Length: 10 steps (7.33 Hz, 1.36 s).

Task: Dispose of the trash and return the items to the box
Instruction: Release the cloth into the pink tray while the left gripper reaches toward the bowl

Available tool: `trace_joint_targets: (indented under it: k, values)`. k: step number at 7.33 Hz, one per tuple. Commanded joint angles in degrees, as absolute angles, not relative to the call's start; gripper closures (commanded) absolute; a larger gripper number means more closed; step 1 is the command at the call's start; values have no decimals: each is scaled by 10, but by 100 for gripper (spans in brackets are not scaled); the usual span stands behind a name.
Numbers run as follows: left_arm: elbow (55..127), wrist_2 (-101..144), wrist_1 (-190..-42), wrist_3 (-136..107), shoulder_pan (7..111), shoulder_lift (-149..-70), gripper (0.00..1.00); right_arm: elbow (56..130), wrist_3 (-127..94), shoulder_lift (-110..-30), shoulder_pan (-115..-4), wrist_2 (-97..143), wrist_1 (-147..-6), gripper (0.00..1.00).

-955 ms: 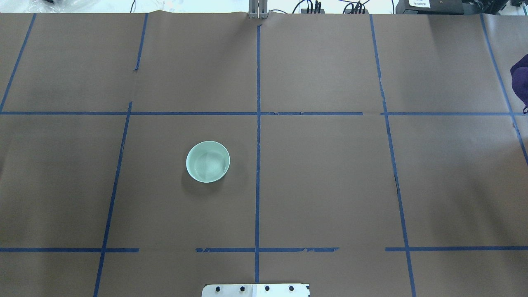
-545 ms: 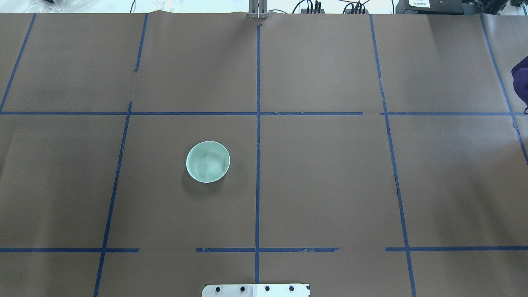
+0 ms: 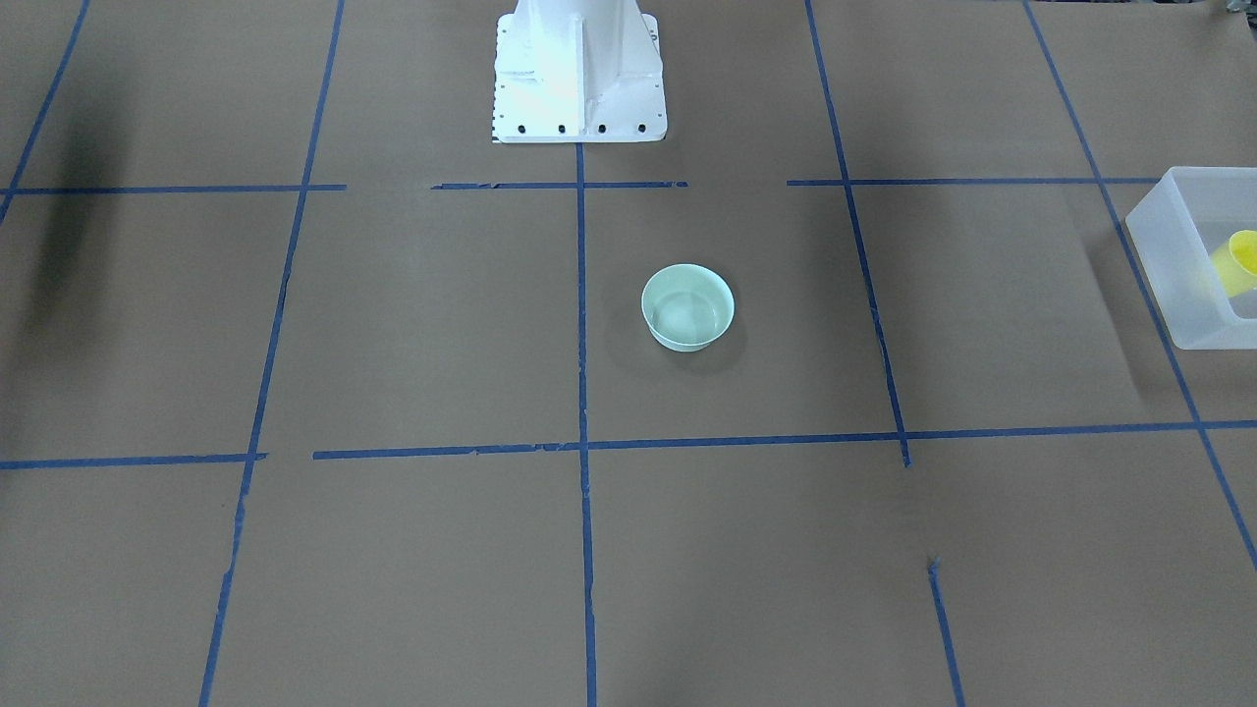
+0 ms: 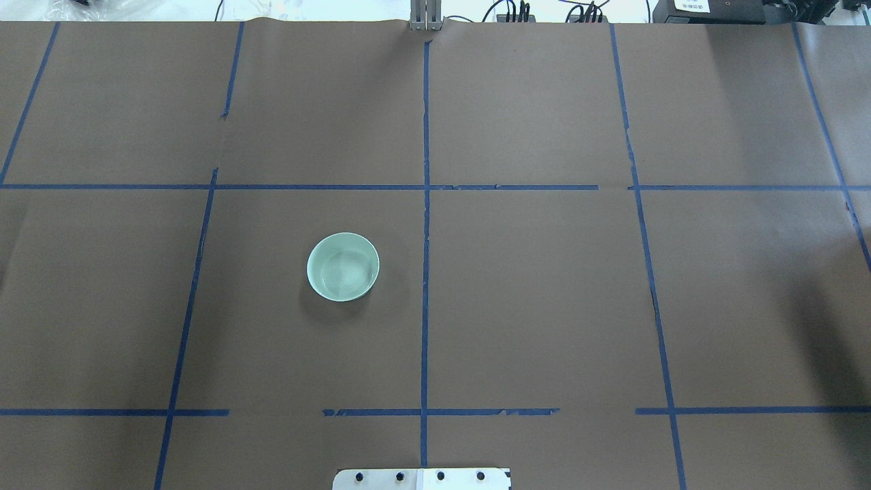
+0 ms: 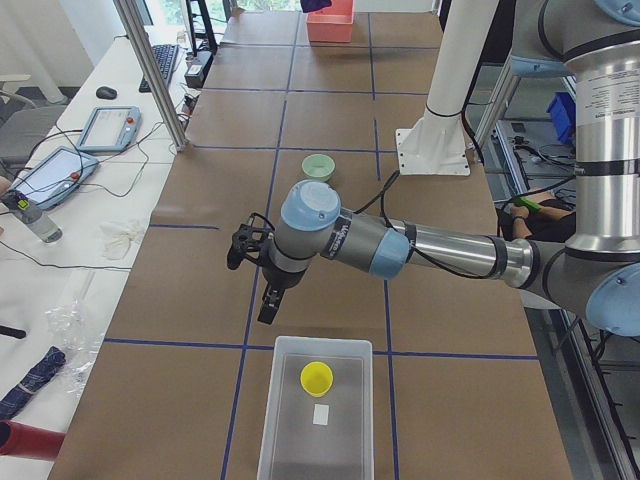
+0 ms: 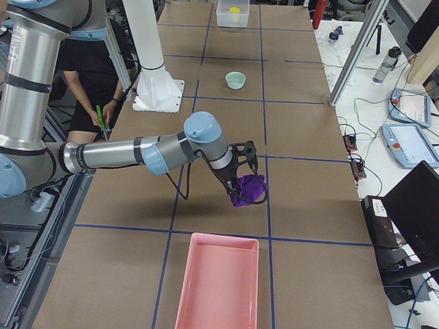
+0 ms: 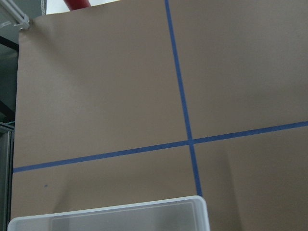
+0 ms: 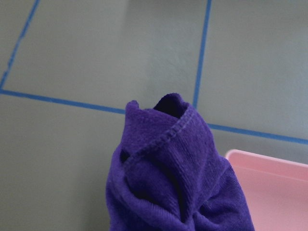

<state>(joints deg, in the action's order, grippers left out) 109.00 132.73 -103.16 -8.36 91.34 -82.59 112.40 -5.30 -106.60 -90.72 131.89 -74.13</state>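
Observation:
The yellow cup lies inside the frosted white box, which stands at the table's end on my left; both also show in the front-facing view, the cup in the box. My left gripper hangs just beyond the box's far rim; it is open. The left wrist view shows the box's rim. A purple cloth hangs at my right gripper, above the table near a pink tray. The cloth fills the lower middle of the right wrist view and hides the fingers.
A pale green bowl stands left of the centre tape line. A small white slip lies in the box. The robot's white base is at the table's near edge. A person stands behind the robot.
The purple cloth at the overhead view's right edge has moved further right and out of that view. The bowl has not moved.

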Motion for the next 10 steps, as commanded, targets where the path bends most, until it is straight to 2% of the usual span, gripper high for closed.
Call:
trace_joint_targets:
  k: [1,2,3,5,6,7,10]
  values:
    - [1142,1332,-1096,-300,775,-826,0,1086,114,-1058,-938,1263,-878,100]
    - [1142,1332,-1145,-369,733,-825,0,1067,158,-1051,-940,1239,-898,100]
    - [1141,1330,-1178,-438,690,-826,0,980,189,-1046,-957,1244,-883,100]
    - [1140,1326,-1220,-511,644,-826,0,864,233,-989,-962,1243,-847,100]
    - [1141,1325,-1229,-537,625,-826,0,845,234,-981,-962,1242,-847,87]
    - [1140,1323,-1250,-567,601,-827,0,836,230,-981,-965,1245,-848,1]
    - [1150,1226,-1255,-689,482,-866,0,842,182,-966,-971,1313,-848,0]
